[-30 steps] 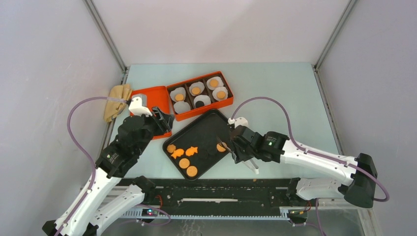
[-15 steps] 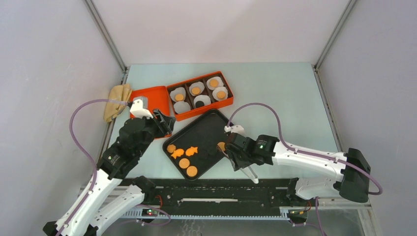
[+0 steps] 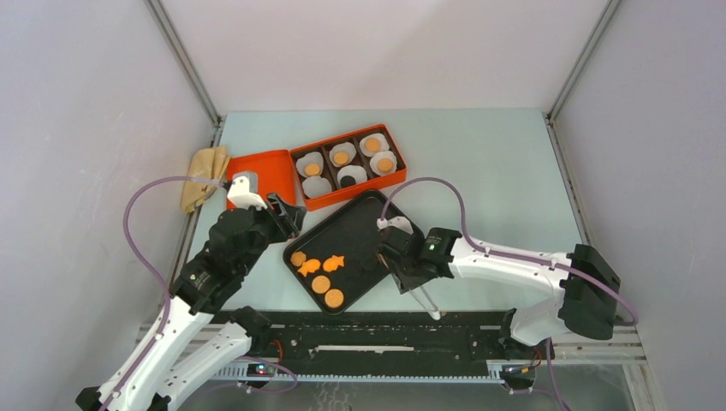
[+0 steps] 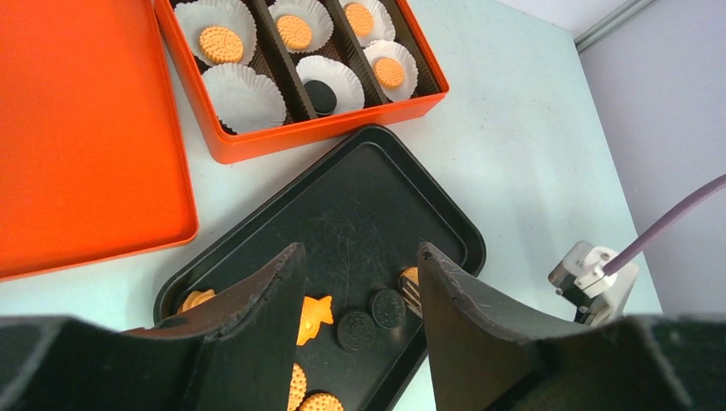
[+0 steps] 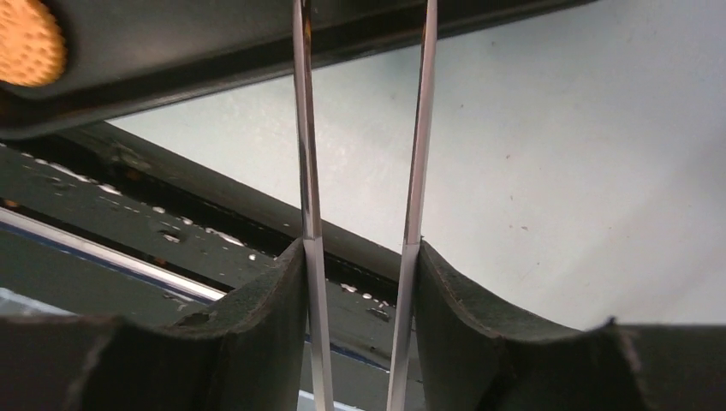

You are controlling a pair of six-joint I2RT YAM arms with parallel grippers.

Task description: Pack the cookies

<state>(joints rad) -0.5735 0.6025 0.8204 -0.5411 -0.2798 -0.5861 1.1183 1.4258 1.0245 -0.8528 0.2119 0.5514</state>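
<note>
A black tray (image 3: 351, 224) holds round orange cookies (image 3: 321, 284), two orange fish cookies (image 3: 334, 262) and two dark cookies (image 4: 355, 330). My right gripper (image 3: 404, 267) is shut on metal tongs (image 5: 304, 128). The tongs' tips (image 4: 413, 295) rest at an orange cookie (image 4: 411, 275) by the tray's right edge. My left gripper (image 4: 360, 257) is open and empty above the tray; it also shows in the top view (image 3: 287, 218). The orange box (image 3: 342, 199) has white liners holding orange cookies and one dark one; one liner (image 4: 244, 97) is empty.
The box's orange lid (image 3: 267, 175) lies open left of the box. A tan cloth (image 3: 204, 175) lies at the table's left edge. The black rail (image 3: 377, 330) runs along the near edge, just under the tongs' handle end.
My right arm has moved down toward the tray, bringing the tongs' tips onto the orange cookie at its right edge. My left arm has barely shifted.
</note>
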